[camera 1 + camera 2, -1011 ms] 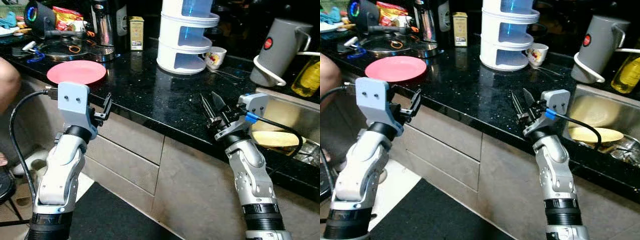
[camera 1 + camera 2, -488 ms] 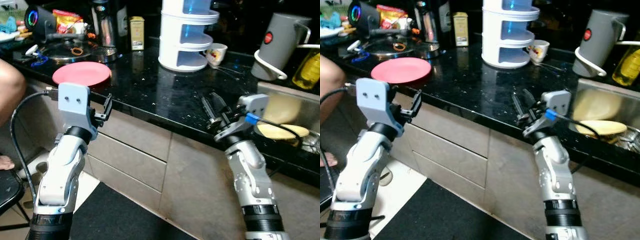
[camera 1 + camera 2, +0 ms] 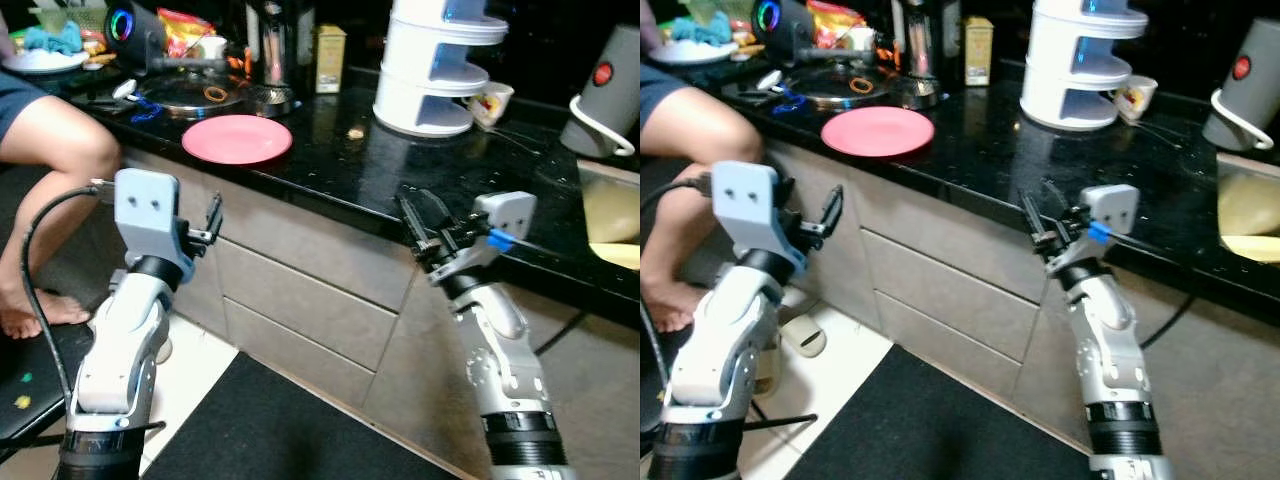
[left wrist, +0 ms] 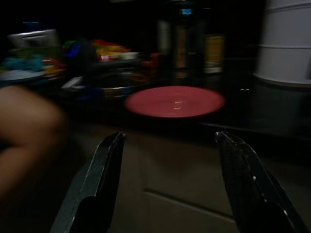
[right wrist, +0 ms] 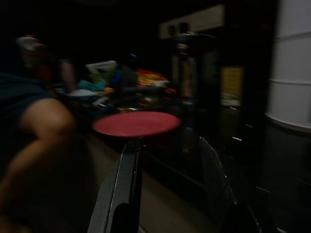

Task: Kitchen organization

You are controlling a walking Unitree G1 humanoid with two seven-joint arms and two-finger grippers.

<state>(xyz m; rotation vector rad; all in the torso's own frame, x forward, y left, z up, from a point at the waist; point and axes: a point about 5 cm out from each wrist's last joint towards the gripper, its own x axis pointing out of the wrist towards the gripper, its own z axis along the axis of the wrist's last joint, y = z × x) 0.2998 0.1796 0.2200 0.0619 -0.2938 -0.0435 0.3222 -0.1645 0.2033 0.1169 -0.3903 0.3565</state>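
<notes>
Camera had swung left since the earlier frame, so the pink plate (image 3: 237, 138) sat nearer centre on the black surface (image 3: 400, 165), close to its front edge. Left pincer (image 3: 212, 222) and right pincer (image 3: 421, 220) were both spread, empty, short of it. Risks: nudging the plate off the edge; clipping the seated person's leg (image 3: 55, 165) nearby.

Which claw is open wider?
The left claw. In its wrist view its fingers stand far apart, with the pink plate between them; the right claw shows a narrower gap.
</notes>
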